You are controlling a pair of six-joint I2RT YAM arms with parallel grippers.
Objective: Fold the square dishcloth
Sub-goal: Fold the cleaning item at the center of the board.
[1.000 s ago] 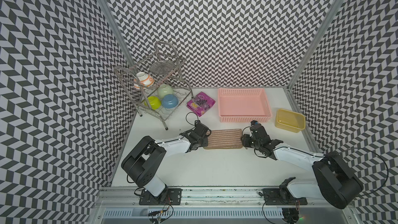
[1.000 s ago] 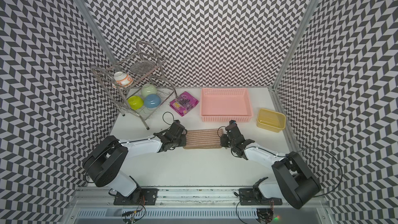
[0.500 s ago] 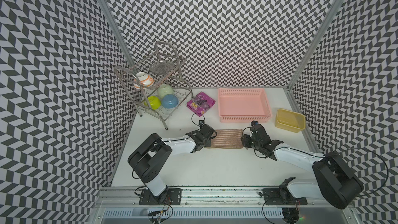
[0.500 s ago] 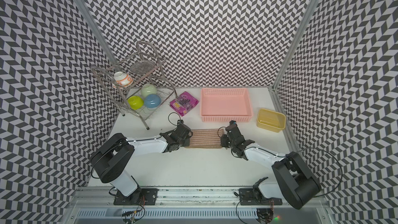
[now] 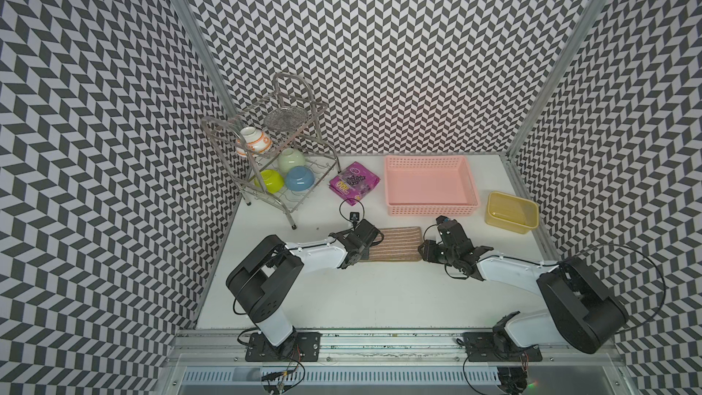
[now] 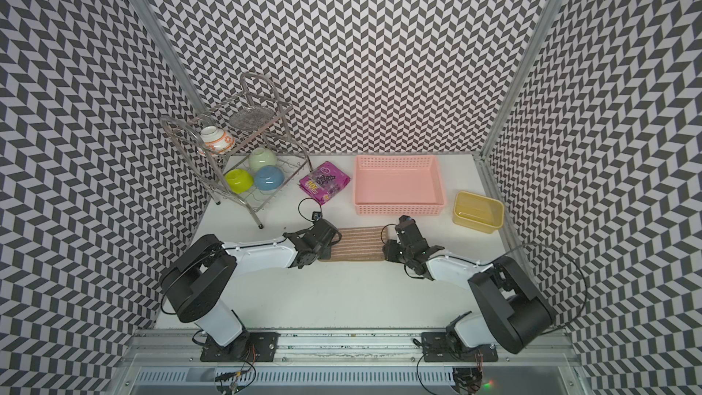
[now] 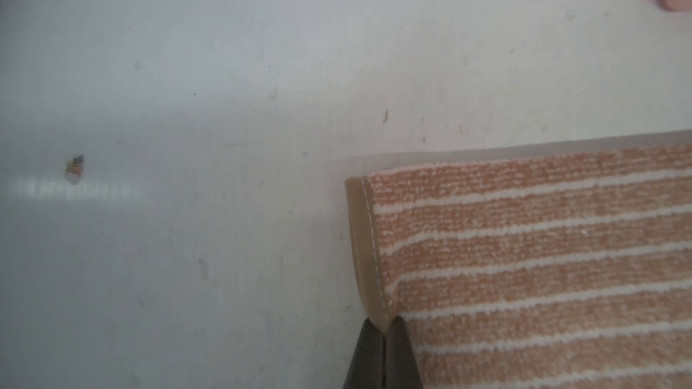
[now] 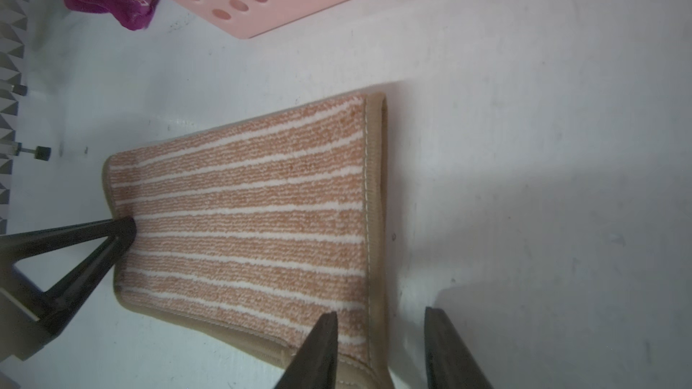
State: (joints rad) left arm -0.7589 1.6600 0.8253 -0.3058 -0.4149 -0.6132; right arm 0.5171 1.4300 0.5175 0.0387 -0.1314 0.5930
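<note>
One dishcloth [image 5: 397, 245], four bowls [image 5: 253, 141] [image 5: 291, 159] [image 5: 269, 180] [image 5: 299, 178], one rack [image 5: 298, 199], one packet [image 5: 354, 183], two bins [image 5: 429, 208] [image 5: 511, 222]

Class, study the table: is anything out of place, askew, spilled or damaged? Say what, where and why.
Little stands out. A small speck of debris lies on the table near the square dishcloth. The purple packet sits askew to the pink basket beside it. The dishcloth lies flat and undamaged; nothing is spilled.

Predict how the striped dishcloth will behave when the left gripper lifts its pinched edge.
Probably floppy: the dishcloth lies folded flat, so it should drape. Likely not slippery: textured pile; the left gripper holds it by thin edging alone.
</note>
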